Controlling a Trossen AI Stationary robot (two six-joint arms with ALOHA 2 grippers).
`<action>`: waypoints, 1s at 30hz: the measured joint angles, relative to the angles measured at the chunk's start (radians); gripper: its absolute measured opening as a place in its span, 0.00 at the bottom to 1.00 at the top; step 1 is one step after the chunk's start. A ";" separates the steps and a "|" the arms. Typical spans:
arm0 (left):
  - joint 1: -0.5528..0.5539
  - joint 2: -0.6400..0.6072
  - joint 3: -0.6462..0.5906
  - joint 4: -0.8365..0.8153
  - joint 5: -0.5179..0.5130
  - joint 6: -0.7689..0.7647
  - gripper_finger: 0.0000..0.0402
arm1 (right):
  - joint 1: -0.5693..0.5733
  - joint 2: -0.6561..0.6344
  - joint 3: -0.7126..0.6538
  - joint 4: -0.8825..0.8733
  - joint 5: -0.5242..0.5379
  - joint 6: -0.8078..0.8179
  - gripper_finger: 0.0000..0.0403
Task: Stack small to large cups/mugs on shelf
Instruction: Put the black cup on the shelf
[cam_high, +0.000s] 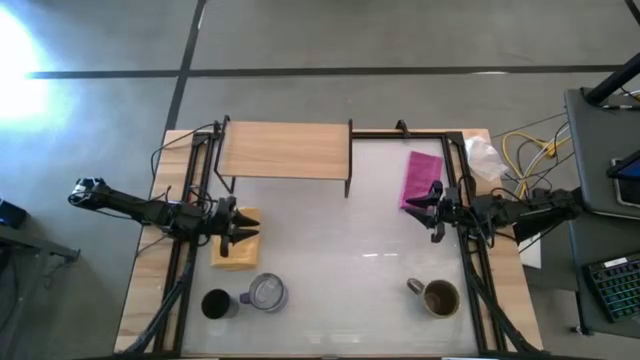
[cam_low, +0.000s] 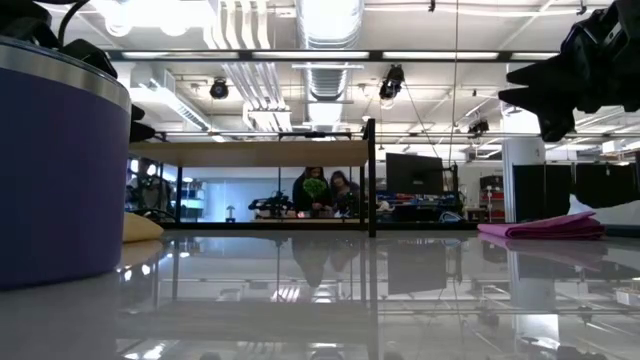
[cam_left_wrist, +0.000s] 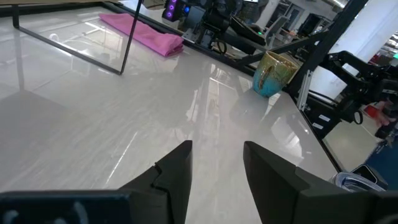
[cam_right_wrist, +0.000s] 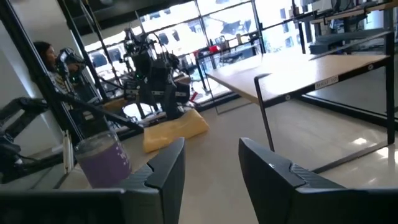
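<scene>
Black cup (cam_high: 216, 303) stands at the table's front edge beside the purple tumbler (cam_high: 267, 293), just in front of the open, empty left gripper (cam_high: 243, 222), the nearer one; the shelf (cam_high: 285, 150) lies behind.

bright ceiling lights glare on glossy table (cam_low: 330, 300).

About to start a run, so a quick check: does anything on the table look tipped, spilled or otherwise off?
Nothing stands out. The purple tumbler, black cup and mug stand upright near the front edge, the shelf is bare, and both cloths lie flat. The left tool and right tool hang open, holding nothing.
</scene>
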 joint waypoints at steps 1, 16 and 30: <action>0.000 0.000 0.000 0.000 0.000 0.000 0.32 | 0.000 0.000 0.000 0.022 0.000 0.051 0.36; 0.000 0.000 0.000 0.000 0.000 0.000 0.32 | 0.000 0.008 0.000 0.219 0.010 0.838 0.36; 0.000 0.000 0.000 0.000 0.000 0.000 0.32 | 0.000 0.274 0.277 0.883 -0.026 -0.019 0.36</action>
